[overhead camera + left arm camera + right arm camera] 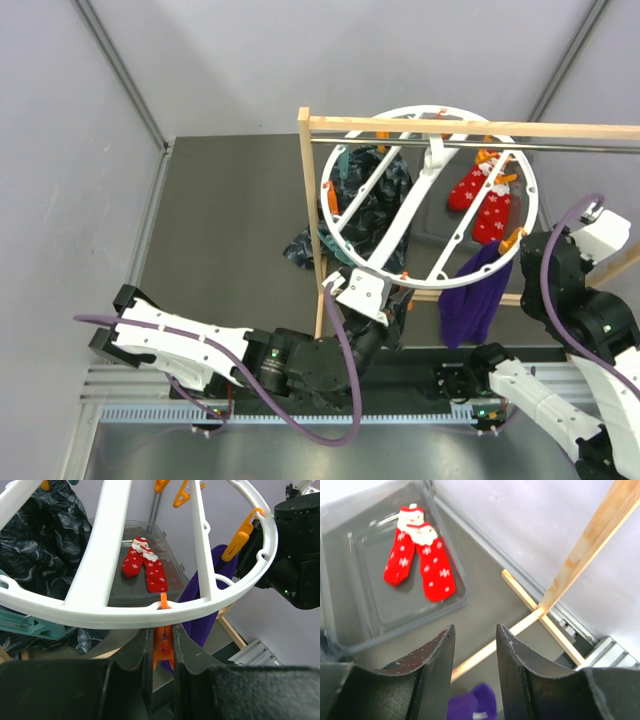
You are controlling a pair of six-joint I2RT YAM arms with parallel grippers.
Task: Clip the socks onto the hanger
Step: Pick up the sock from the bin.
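Clamping left gripper on orange clip, lower centre. Hovering right gripper apart, empty. Probably needing red socks, upper right, brought there.

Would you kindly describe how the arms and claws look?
The left arm and right arm pair white shells with black joints; a purple cable loops along each. Green lights show on both. The left claw and right claw are matte black, two tapered fingers each.

Soft, even light fills every view, leaving only faint shadows on the table under the hanger. In the wrist views the gripper fingers nearest the lens look blurred.
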